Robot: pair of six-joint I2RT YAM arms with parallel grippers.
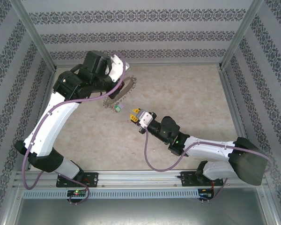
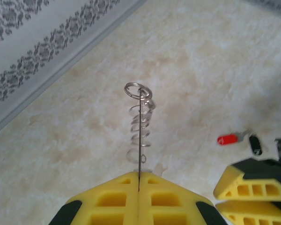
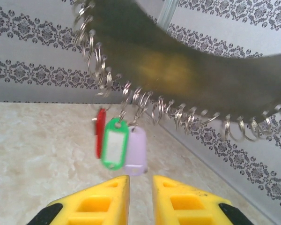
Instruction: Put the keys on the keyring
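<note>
Left gripper (image 2: 138, 177) clamped on keyring (image 2: 140, 117), raised for threading | right gripper (image 3: 140, 182) parted, empty | red key (image 2: 227, 139) not yet picked

Soft, even light fills the scene; the pale tabletop (image 1: 192, 98) looks nearly washed out, with only faint shadows beneath the arms (image 1: 51, 122). Just above the right gripper (image 3: 140, 180) the keyring (image 3: 157, 112) is smeared and out of focus (the dark shape (image 3: 178, 61) behind it likewise). Ahead of the left gripper (image 2: 138, 180) the picture is sharp, though bright toward the far edge.
</note>
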